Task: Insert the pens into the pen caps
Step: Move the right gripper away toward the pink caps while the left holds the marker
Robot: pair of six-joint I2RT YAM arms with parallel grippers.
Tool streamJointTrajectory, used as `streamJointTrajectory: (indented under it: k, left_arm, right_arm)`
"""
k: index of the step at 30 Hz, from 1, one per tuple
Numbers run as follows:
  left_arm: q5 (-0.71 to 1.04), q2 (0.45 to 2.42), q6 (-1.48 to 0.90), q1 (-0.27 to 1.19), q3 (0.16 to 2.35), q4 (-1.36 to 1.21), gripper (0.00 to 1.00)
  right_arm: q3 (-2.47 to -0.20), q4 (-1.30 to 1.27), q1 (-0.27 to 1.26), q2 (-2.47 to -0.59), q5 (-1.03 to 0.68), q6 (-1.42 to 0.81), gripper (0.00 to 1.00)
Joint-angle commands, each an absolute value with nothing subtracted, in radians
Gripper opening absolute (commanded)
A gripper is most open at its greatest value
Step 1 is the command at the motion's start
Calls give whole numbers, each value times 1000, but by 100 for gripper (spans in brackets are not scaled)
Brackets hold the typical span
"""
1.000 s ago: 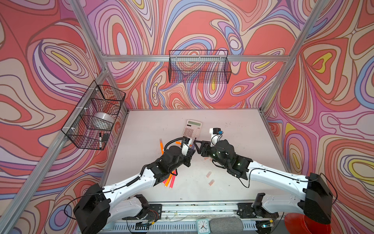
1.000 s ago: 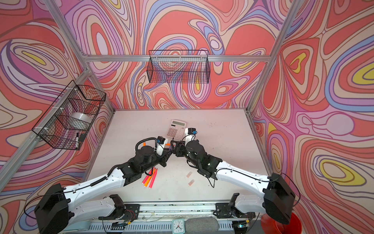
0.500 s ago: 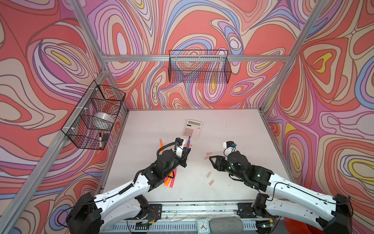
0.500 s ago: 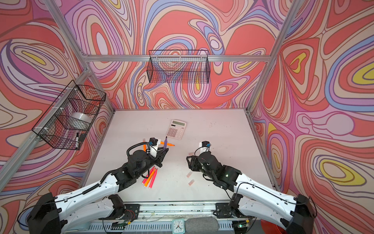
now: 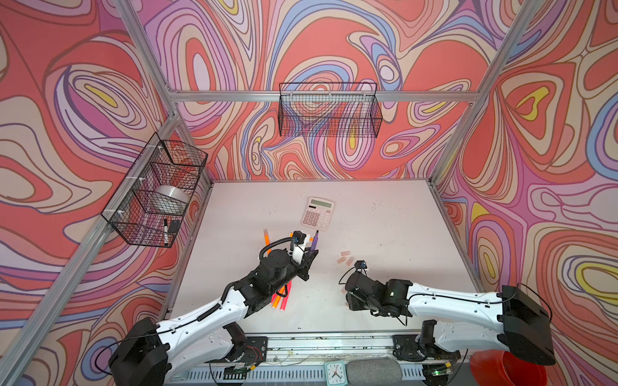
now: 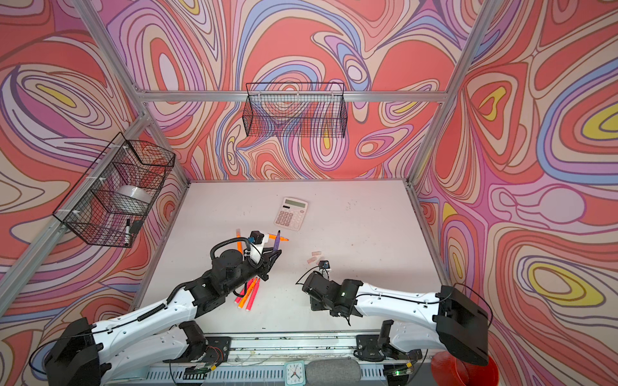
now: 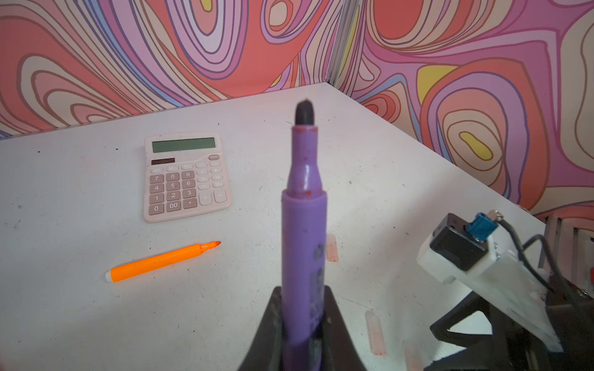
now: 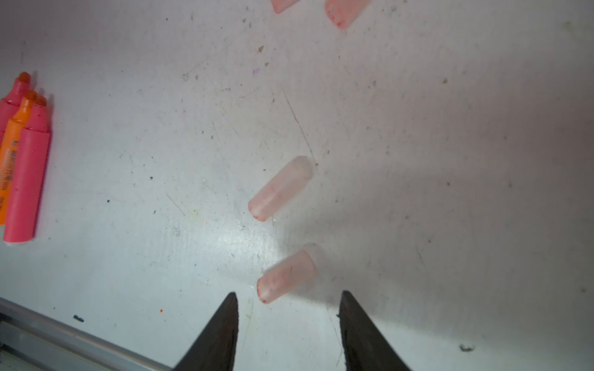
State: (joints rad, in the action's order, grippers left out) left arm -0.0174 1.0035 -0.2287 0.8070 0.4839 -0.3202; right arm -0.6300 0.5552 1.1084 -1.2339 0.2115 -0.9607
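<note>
My left gripper [image 7: 302,290] is shut on the purple pen [image 7: 303,205], which points tip-up toward the calculator; both top views show this pen [image 5: 314,241] [image 6: 277,241]. My right gripper [image 8: 289,295] hangs open low over the table. One pen cap [image 8: 287,277] lies just beyond its tips, not between them. A second cap [image 8: 280,189] lies further on, and two more caps [image 8: 344,14] at the edge. Its fingertips are hidden under the wrist [image 5: 364,294] in both top views. Pink-red and orange pens [image 5: 282,297] lie bundled under the left arm. Loose orange pens [image 7: 160,261] [image 5: 267,235] lie apart.
A pink calculator [image 5: 317,214] lies behind the left gripper. A cluster of caps [image 5: 346,259] sits between the two arms. A wire basket [image 5: 157,194] with a tape roll and a marker hangs on the left wall, and another basket [image 5: 329,110] hangs at the back.
My right arm has pulled away from the left gripper, toward the front right, and dropped over the caps with narrower jaws. The left gripper drew back slightly, still holding the purple pen.
</note>
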Motion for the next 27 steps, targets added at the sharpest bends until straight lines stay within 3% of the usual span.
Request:
streamJointTrajectory:
  k: [1,14,27]
  left_arm:
    - [-12,988,-218,807,483,-351,0]
    - [-5,970,-221,807,485,-340,0]
    - [1,971,-222,807,487,-337,0]
  right_arm:
    - [-663,594,1135,-1262,261,-988,53]
    - [-749,623,1178,-1439,322,-992,54]
    - [-759,688,1186,-1529,385,-1047,43]
